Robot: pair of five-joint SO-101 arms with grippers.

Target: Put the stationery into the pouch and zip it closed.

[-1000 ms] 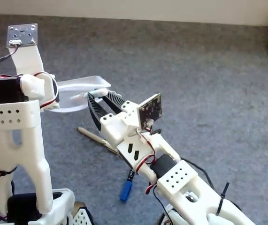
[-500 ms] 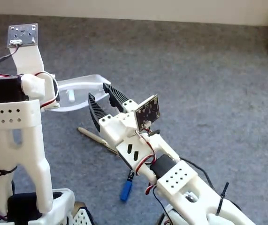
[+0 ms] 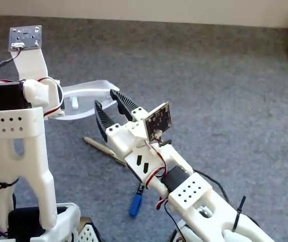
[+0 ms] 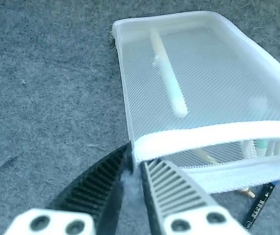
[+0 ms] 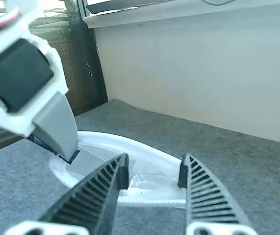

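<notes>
The clear mesh pouch hangs above the grey carpet with its mouth held open. My left gripper is shut on the pouch's white zipper rim. A white pen lies inside the pouch, with more items near the mouth. My right gripper stands open just at the pouch mouth, nothing between its fingers. In the right wrist view my right gripper faces the pouch's opening. A tan pen and a blue-capped item lie on the carpet by the right arm.
A black pencil lies on the carpet just outside the pouch mouth. The left arm's white body stands tall at the near left. Open carpet spreads to the right and back, up to a pale wall.
My right gripper has opened wider and drawn slightly back from the pouch mouth. A small white item now shows inside the pouch. The left arm has kept still.
</notes>
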